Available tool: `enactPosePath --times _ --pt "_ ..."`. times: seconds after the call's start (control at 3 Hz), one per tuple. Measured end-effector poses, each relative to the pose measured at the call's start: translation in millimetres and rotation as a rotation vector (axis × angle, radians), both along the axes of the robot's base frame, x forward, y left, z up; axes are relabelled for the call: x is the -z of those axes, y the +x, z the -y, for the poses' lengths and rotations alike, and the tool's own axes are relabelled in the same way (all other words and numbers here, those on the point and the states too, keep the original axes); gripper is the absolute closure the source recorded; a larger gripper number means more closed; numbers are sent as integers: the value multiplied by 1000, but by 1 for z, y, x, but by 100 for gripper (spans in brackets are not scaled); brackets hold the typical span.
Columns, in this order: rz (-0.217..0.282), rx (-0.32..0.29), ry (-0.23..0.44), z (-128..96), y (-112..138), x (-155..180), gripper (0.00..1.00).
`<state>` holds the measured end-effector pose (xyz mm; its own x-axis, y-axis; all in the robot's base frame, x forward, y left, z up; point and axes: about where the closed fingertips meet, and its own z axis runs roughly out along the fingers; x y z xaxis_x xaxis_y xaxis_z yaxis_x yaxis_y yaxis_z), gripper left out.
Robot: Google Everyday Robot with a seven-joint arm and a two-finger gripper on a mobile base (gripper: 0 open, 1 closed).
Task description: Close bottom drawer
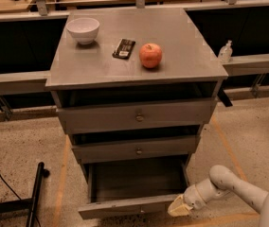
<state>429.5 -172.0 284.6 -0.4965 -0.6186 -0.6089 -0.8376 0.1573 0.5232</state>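
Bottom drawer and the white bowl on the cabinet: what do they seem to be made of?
The bottom drawer: likely painted metal or laminate, matte grey, even colour with a faint sheen. The bowl: probably ceramic or plastic, glossy white, smooth rim. The gripper sits at the drawer front's right end.

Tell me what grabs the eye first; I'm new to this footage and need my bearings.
The bottom drawer stands pulled far out at the foot of the grey cabinet, with the gripper at its front panel's right end. On top sit a red apple and, back left, a white bowl.
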Motion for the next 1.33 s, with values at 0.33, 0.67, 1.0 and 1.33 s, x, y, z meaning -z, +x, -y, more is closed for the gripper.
enactPosePath --times 0.33,0.67,1.0,1.33 --pt "-3 -22 126 -34 6 11 100" --pt "118 -82 250 -63 8 48 100" --pt "118 -82 250 -63 8 48 100" --pt "175 -33 230 -65 10 55 100"
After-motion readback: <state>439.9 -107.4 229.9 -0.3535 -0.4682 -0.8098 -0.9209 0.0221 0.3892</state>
